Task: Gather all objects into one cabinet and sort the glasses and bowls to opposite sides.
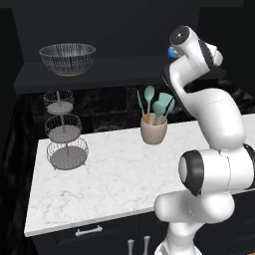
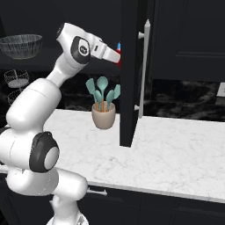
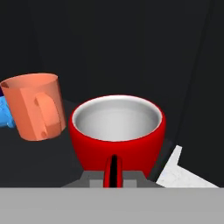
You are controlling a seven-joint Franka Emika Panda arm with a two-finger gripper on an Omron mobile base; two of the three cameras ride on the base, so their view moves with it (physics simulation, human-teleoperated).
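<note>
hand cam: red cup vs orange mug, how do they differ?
Colour: the red cup is glossy red with a pale grey inside; the orange mug is matte orange. Shape: the red cup is wide and rounded; the orange mug is taller and straight-sided, with a handle facing the camera. Pose in this view: the red cup sits level with its mouth showing; the orange mug looks tilted, its inside mostly hidden. Both are drinking vessels standing apart on the dark shelf.

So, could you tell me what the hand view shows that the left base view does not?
Hand view alone: the red cup close before the gripper, and the orange mug beside it, apart from it. Left base view alone: the striped bowl on the cabinet shelf, the wire basket stand, the utensil pot. Both: a glimpse of the blue bowl.
</note>
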